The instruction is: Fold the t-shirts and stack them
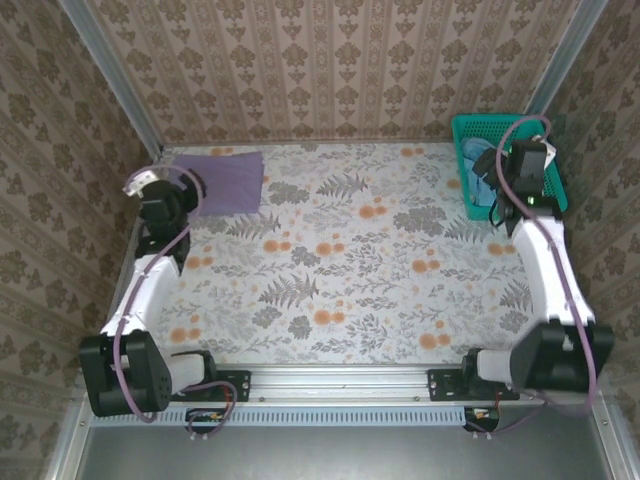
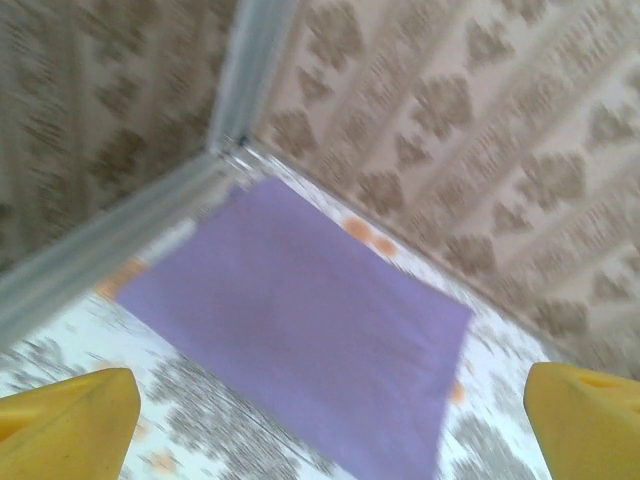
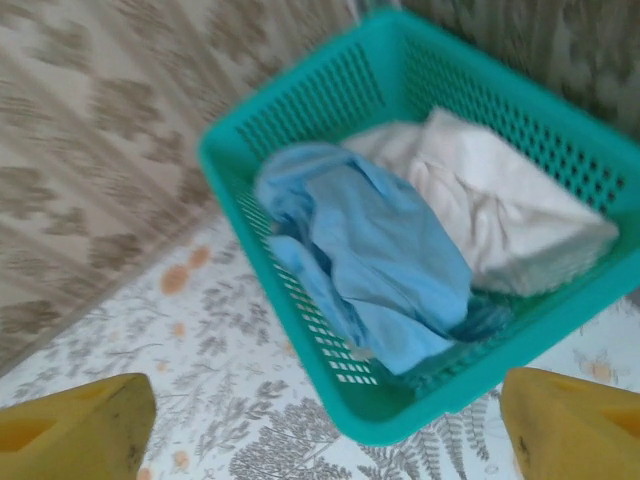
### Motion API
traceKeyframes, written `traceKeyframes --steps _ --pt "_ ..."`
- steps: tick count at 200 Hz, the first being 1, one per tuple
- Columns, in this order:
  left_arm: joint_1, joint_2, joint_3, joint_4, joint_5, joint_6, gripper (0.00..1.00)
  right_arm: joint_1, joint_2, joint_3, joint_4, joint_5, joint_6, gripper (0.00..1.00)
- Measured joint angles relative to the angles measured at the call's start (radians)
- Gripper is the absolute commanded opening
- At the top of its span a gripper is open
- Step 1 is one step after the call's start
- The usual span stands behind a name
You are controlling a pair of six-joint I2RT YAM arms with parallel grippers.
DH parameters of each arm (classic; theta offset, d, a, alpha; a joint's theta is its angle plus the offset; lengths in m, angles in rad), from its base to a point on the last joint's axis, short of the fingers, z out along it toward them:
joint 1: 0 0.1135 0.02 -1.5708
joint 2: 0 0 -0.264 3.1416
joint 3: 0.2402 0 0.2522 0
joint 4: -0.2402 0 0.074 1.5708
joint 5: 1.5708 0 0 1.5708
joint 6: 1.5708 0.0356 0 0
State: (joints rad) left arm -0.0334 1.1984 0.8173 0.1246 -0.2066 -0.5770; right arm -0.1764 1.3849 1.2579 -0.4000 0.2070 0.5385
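Note:
A plain lavender-purple t-shirt (image 1: 225, 182) lies folded flat at the table's far left. My left gripper (image 1: 168, 192) hovers at its left edge. In the left wrist view the purple t-shirt (image 2: 300, 320) spreads below my left gripper (image 2: 330, 430), whose yellow fingers (image 2: 70, 420) stand wide apart and empty. A sky-blue t-shirt (image 3: 370, 250) sits crumpled in the teal basket (image 3: 300, 110), next to a white cloth (image 3: 500, 210). My right gripper (image 3: 325, 430) hangs open over the basket's near corner, holding nothing. From above, the right gripper (image 1: 507, 172) is over the blue t-shirt (image 1: 482, 170).
The teal basket (image 1: 462, 130) stands at the far right against the back wall. Patterned walls and metal corner posts (image 2: 240, 80) close in the table on three sides. The floral tabletop (image 1: 350, 260) stretches between the two arms.

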Motion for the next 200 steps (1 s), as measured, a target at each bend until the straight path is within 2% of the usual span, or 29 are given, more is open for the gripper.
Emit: traceKeyframes --steps 30,47,57,87,110,119,134,153,178,200 --pt "-0.206 0.005 -0.032 -0.037 0.013 0.002 1.00 -0.066 0.282 0.143 -0.085 -0.042 0.104 0.82" --pt "-0.287 0.016 -0.040 -0.078 0.039 0.021 1.00 -0.086 0.405 0.213 -0.119 -0.062 0.142 0.88" --pt "-0.316 0.023 -0.040 -0.103 0.052 0.032 1.00 -0.094 0.465 0.260 -0.139 -0.066 0.149 0.93" --pt "-0.345 0.023 -0.039 -0.182 0.093 0.096 1.00 -0.096 0.615 0.438 -0.208 -0.065 0.158 0.92" --pt "-0.338 0.006 -0.027 -0.241 0.099 0.166 1.00 -0.093 0.666 0.491 -0.201 -0.071 0.169 0.79" --pt "-0.330 -0.002 -0.014 -0.259 0.097 0.176 0.99 -0.090 0.686 0.503 -0.195 -0.085 0.166 0.66" --pt "-0.321 -0.014 0.007 -0.270 0.084 0.173 0.96 -0.087 0.729 0.534 -0.186 -0.107 0.174 0.37" --pt "-0.325 -0.016 0.055 -0.301 0.076 0.166 0.95 -0.082 0.753 0.528 -0.169 -0.119 0.183 0.15" --pt "-0.359 -0.015 0.144 -0.366 0.092 0.171 0.94 -0.069 0.704 0.452 -0.098 -0.113 0.198 0.11" --pt "-0.381 -0.015 0.188 -0.406 0.124 0.184 0.94 -0.019 0.588 0.394 -0.073 -0.076 0.199 0.08"
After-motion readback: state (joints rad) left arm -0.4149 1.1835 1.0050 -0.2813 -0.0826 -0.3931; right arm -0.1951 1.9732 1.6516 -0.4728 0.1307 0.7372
